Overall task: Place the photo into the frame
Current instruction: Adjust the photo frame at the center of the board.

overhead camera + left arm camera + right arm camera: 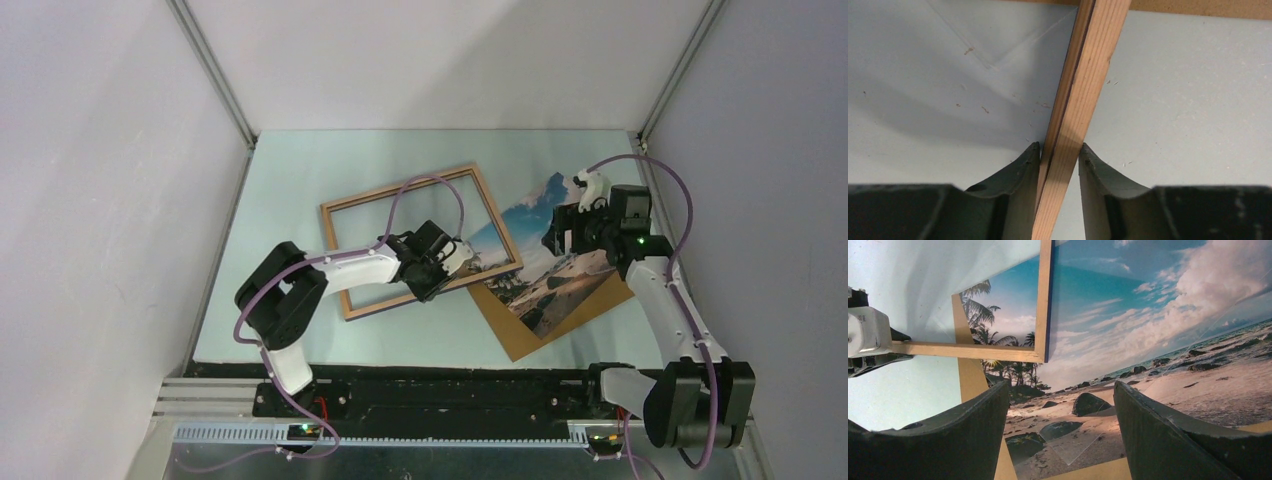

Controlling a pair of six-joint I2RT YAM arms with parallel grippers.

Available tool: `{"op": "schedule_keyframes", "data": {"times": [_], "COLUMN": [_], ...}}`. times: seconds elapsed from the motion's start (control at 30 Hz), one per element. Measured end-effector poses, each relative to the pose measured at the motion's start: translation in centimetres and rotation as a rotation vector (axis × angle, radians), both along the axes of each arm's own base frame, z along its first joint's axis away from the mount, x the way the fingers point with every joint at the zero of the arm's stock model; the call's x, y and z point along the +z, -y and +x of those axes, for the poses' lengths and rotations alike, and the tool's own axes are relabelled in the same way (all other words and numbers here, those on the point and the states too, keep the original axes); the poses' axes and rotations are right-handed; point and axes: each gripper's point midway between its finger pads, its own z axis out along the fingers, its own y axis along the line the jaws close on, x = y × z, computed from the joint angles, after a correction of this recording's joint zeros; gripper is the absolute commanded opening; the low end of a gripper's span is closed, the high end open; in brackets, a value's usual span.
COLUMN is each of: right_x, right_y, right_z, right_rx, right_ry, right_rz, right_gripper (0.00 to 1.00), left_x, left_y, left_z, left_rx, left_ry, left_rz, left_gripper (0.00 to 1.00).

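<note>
the photo (560, 275) lies outside the frame (400, 191); my left hand (460, 258) pinches the frame's rail, my right hand (558, 240) hangs open, empty.

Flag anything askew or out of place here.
Yes: the frame sits skewed on the table, its near-right corner overlapping the photo, which lies on the brown backing board. The photo belongs inside the frame, not under its corner.

Thin wood-brown frame (397, 187), seemingly flat, right corner overlapping beach photo (545, 275), face up, lying askew
</note>
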Motion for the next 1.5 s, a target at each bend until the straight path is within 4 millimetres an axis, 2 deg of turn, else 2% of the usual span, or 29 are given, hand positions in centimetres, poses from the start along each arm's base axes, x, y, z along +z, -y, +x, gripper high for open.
{"op": "schedule_keyframes", "data": {"times": [0.1, 0.37, 0.53, 0.8, 1.0, 1.5], "right_x": [0.2, 0.3, 0.3, 0.2, -0.1, -0.3], "right_y": [0.3, 0.8, 0.7, 0.7, 0.7, 0.8], "right_z": [-0.1, -0.1, -0.1, -0.1, -0.1, 0.0], "right_rx": [-0.005, -0.017, -0.013, -0.013, -0.012, -0.014], "right_ry": [0.007, 0.01, 0.009, 0.006, -0.004, -0.012], "right_rz": [0.01, 0.021, 0.026, 0.027, 0.028, 0.025], "right_gripper": [0.8, 0.8, 0.8, 0.8, 0.8, 0.8], "left_x": [0.0, 0.1, 0.1, 0.5, 0.6, 0.6], "left_y": [0.0, -0.1, -0.6, -3.9, -5.3, -4.7], "left_z": [0.0, 0.2, 0.9, 3.9, 4.8, 8.8], "left_rx": [0.012, 0.031, 0.091, 0.315, 0.47, 0.786], "left_ry": [-0.005, -0.016, -0.042, -0.09, -0.137, -0.286], "left_rz": [-0.004, -0.017, -0.045, -0.095, -0.127, -0.268], "left_gripper": [0.28, 0.01, 0.0, 0.0, 0.0, 0.0]}}
